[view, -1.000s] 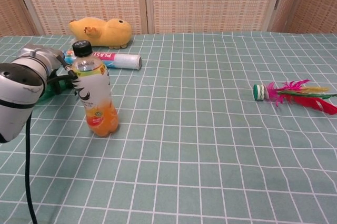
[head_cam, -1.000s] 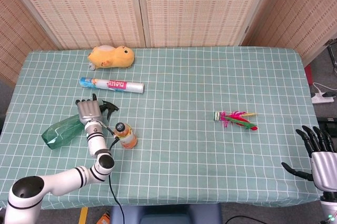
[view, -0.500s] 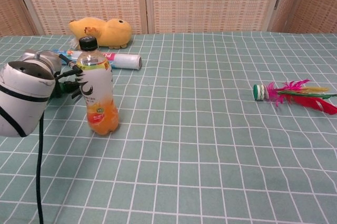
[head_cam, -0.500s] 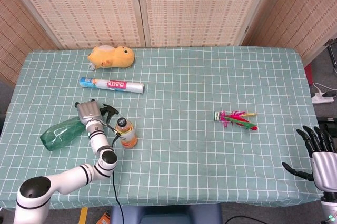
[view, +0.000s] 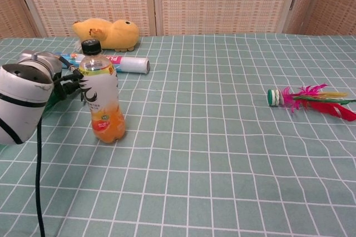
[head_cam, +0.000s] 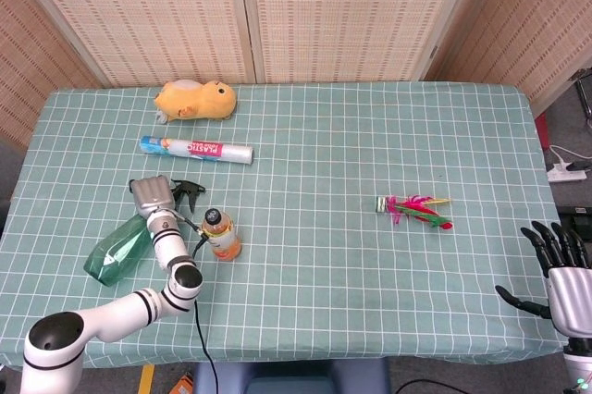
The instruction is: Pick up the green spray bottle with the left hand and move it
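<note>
— Beside the orange drink bottle [head_cam: 222,236], on its left, the green spray bottle [head_cam: 118,251] has just swung: half a second ago its body lay flatter across the cloth, base pointing further out to the left. Now the base has come round toward the near edge, so the bottle lies at a steeper slant.

— And the left hand [head_cam: 153,196]?

— It sits over the bottle's neck, just behind the black trigger head [head_cam: 189,191]. The body turned while the neck stayed under the hand, so I judge the fingers have some hold there. How tightly they are closed I cannot tell: the head view shows only the back of the hand, and in the chest view the arm hides it.

— Lifted yet?

— Hard to say; the base looks close to the tablecloth [head_cam: 333,135], if not on it. I would call this the start of the move, the grip pivoting the bottle rather than carrying it.

— Any risk?

— The drink bottle stands just beside the wrist; a wide swing could tip it.

— The right hand [head_cam: 558,269]?

— Well away from the drink bottle at the near right corner, fingers spread, holding nothing.
</note>
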`<act>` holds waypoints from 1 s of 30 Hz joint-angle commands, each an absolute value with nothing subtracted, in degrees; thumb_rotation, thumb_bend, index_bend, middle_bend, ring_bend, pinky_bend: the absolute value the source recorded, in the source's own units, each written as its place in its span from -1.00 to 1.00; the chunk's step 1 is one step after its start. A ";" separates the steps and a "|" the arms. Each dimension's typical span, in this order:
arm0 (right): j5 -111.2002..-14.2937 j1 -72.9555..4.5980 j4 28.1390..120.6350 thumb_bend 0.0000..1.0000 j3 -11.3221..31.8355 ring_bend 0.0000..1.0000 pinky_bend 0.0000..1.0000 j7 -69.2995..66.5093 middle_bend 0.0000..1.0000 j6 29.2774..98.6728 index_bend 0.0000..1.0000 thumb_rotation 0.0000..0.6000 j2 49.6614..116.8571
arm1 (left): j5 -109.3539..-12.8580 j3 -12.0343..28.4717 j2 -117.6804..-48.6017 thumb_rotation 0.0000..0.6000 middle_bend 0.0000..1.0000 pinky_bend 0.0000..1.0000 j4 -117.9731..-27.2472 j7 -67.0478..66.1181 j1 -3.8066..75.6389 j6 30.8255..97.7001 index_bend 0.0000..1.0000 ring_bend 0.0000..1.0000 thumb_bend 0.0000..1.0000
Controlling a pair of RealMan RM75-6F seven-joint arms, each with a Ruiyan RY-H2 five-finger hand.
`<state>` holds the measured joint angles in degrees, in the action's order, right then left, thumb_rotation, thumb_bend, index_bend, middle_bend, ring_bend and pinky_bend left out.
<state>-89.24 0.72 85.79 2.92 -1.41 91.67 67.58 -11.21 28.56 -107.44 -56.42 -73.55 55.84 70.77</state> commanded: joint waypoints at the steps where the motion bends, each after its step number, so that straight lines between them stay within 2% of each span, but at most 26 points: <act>1: -89.25 0.72 85.75 -1.00 2.92 -1.00 -1.00 -1.48 -0.81 91.66 -0.68 1.00 67.58 | -12.11 28.66 -106.48 1.00 0.11 -0.38 -57.79 -72.78 55.36 71.40 -0.22 -0.04 -0.48; 8: -89.36 0.76 85.50 -1.00 2.90 -1.00 -1.00 -1.78 -0.81 91.79 -0.68 1.00 67.60 | -17.96 29.31 -100.47 1.00 0.18 -0.34 -67.09 -67.53 53.38 74.50 -0.18 0.03 -0.46; 17: -89.53 0.85 85.44 -1.00 2.97 -1.00 -1.00 -1.11 -0.80 92.18 -0.68 1.00 67.86 | -33.12 29.78 -87.63 1.00 0.29 -0.31 -84.36 -51.73 47.22 78.12 -0.09 0.13 -0.43; 21: -89.56 0.93 85.45 -1.00 3.02 -1.00 -1.00 -0.73 -0.80 92.43 -0.67 1.00 68.02 | -36.94 30.47 -85.09 1.00 0.31 -0.31 -84.19 -42.73 44.58 77.58 -0.08 0.14 -0.42; 30: -89.58 0.95 85.64 -1.00 3.11 -1.00 -1.00 0.31 -0.79 92.58 -0.65 1.00 68.24 | -38.63 34.19 -83.58 1.00 0.31 -0.32 -81.06 -22.13 39.64 74.11 -0.09 0.15 -0.43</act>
